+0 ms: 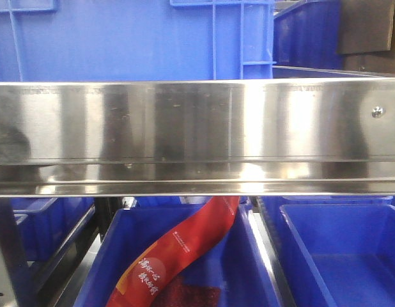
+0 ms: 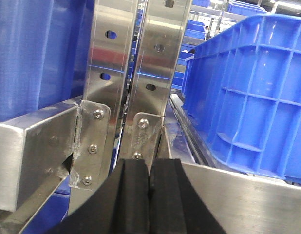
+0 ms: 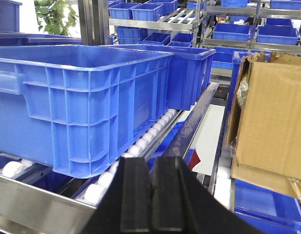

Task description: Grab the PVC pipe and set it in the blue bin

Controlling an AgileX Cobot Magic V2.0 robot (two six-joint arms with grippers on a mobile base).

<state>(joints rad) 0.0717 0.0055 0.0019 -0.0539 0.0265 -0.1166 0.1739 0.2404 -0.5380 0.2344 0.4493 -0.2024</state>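
Black rubber pads fill the bottom of both wrist views: my left gripper [image 2: 149, 195] has its two fingers pressed flat together with nothing between them, and my right gripper [image 3: 151, 195] is likewise closed on nothing.

Just past my left fingers stand two upright perforated stainless steel posts [image 2: 133, 73], bolted by small brackets to a horizontal steel rail [image 2: 33, 151]. To their right a large ribbed blue plastic crate [image 2: 253, 92] sits on the shelf.

Ahead of my right gripper, a big blue plastic bin [image 3: 77, 97] rests on a row of white plastic rollers [image 3: 141, 146], with a second blue bin [image 3: 189, 73] behind it. An open brown cardboard box [image 3: 272, 122] stands to the right (its contents are hidden from me).

From the front camera, a wide shiny steel shelf beam [image 1: 197, 134] spans the frame. Below it, a lower blue tub [image 1: 185, 256] holds a long red printed package [image 1: 178, 256], and an adjacent blue tub [image 1: 344, 256] sits beside it.

No PVC pipe shows in any view, so I cannot tell where it lies.
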